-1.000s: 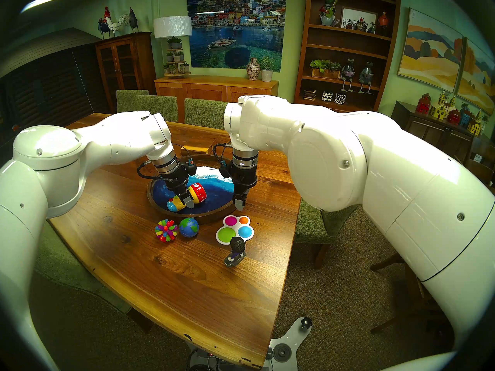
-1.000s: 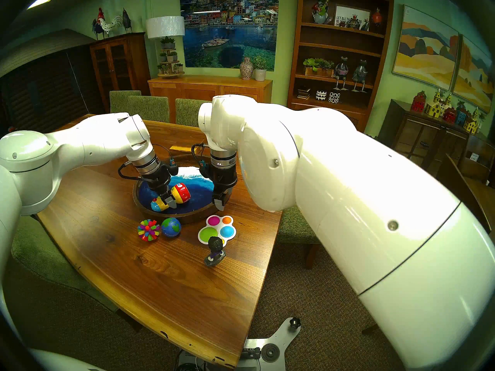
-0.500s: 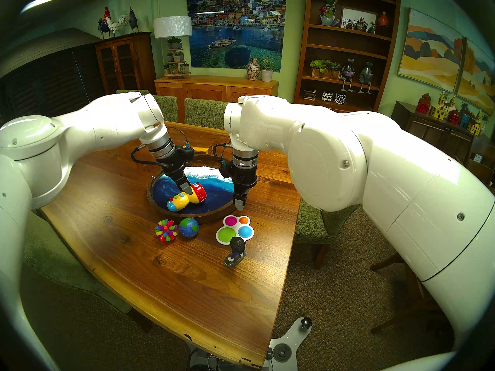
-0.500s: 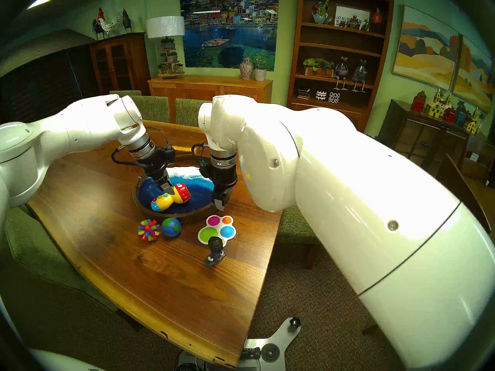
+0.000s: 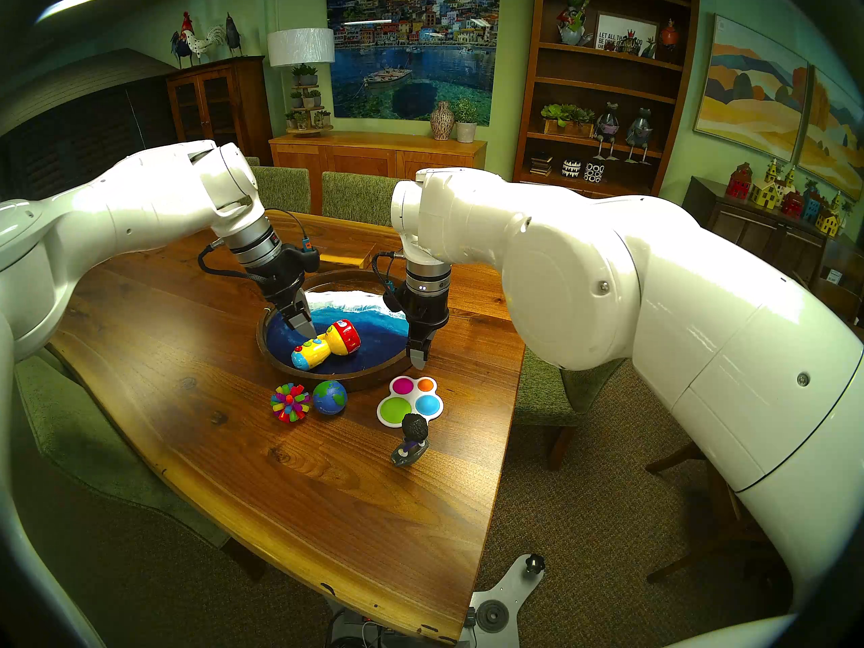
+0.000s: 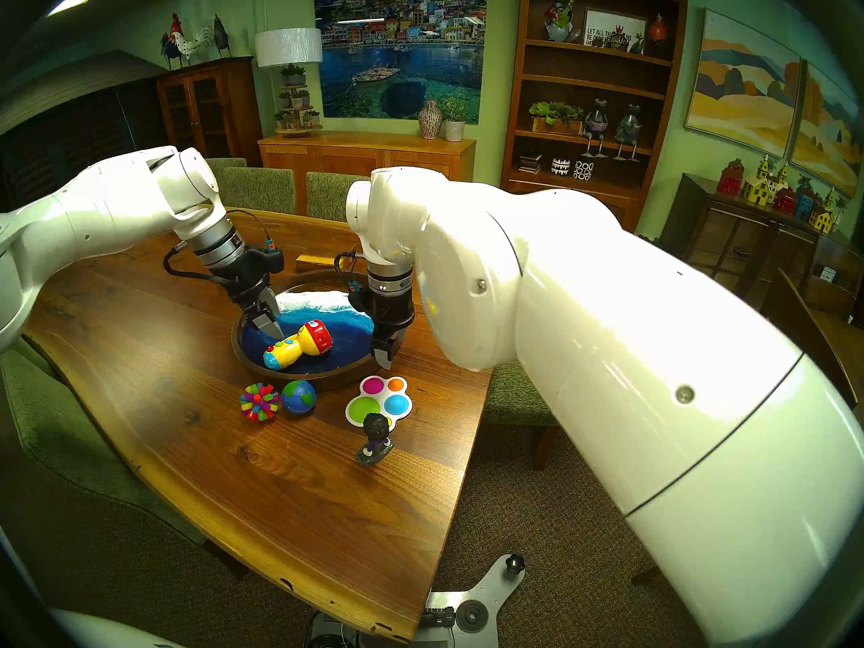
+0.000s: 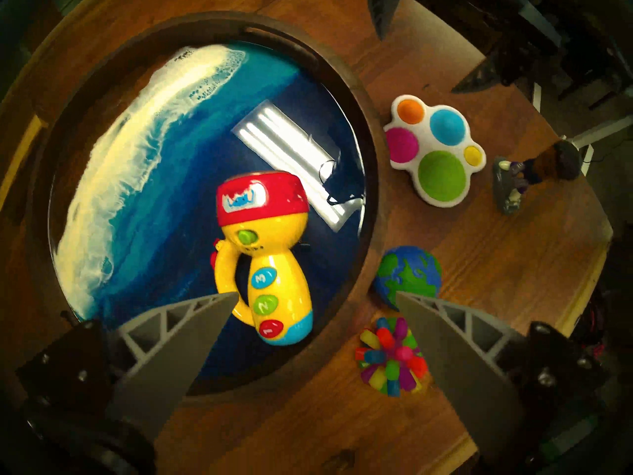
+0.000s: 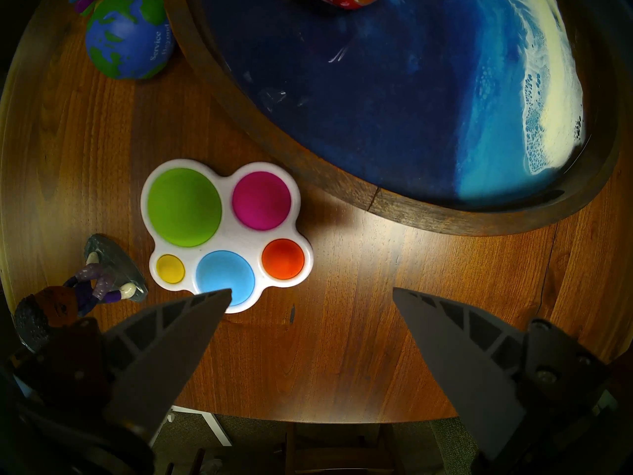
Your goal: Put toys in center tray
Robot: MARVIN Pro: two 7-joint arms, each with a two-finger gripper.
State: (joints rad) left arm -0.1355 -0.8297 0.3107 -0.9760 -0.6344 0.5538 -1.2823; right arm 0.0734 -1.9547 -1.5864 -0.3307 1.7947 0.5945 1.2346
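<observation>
Beside the tray (image 5: 280, 362), the globe ball (image 5: 329, 397) could roll off the table (image 5: 290, 492) if either tool, left (image 7: 315, 294) or right (image 8: 311, 289), both apart and empty, nudges it.

You get warm, greenish indoor light in both head views, fisheye-bent, with a dark rim all round and a ceiling light (image 5: 70, 2) glowing at 10 o'clock. Glare sits on the white arm shells and the glossy table (image 5: 327, 492). In the left wrist view you see a bright strip of ceiling light mirrored in the tray (image 7: 370, 176) at centre; the flashlight (image 7: 267, 258) is slightly motion-blurred, corners dark. The right wrist view is sharp, with a soft sheen on the wood at 6 o'clock and black edges.
</observation>
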